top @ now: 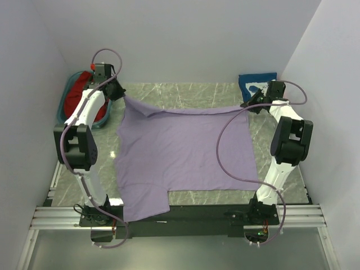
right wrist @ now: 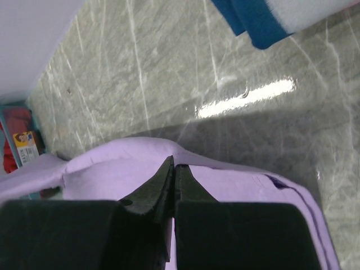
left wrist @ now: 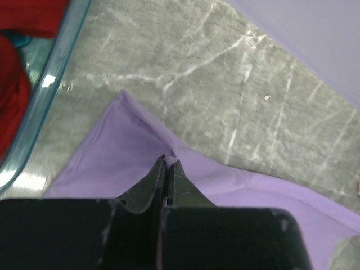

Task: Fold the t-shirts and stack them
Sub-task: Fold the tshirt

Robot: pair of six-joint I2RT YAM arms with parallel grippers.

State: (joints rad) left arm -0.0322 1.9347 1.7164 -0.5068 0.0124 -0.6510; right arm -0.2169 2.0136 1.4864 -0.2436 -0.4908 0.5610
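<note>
The lavender-purple t-shirt (top: 183, 154) lies spread over the marble table, one sleeve hanging over the near edge. My left gripper (top: 120, 94) is shut on its far left corner; the left wrist view shows cloth pinched at the tips (left wrist: 167, 161). My right gripper (top: 247, 104) is shut on its far right corner, seen in the right wrist view (right wrist: 174, 164). Both corners are lifted a little and the far edge is stretched between them. A red shirt (top: 79, 101) lies in the teal tub. A navy shirt (top: 257, 84) with white graphic lies at the far right. The pink shirt is out of view.
The teal plastic tub (top: 63, 100) stands at the far left, just behind my left arm; its rim shows in the left wrist view (left wrist: 53, 73). Walls close in the table on three sides. Bare marble (top: 185, 93) shows beyond the shirt's far edge.
</note>
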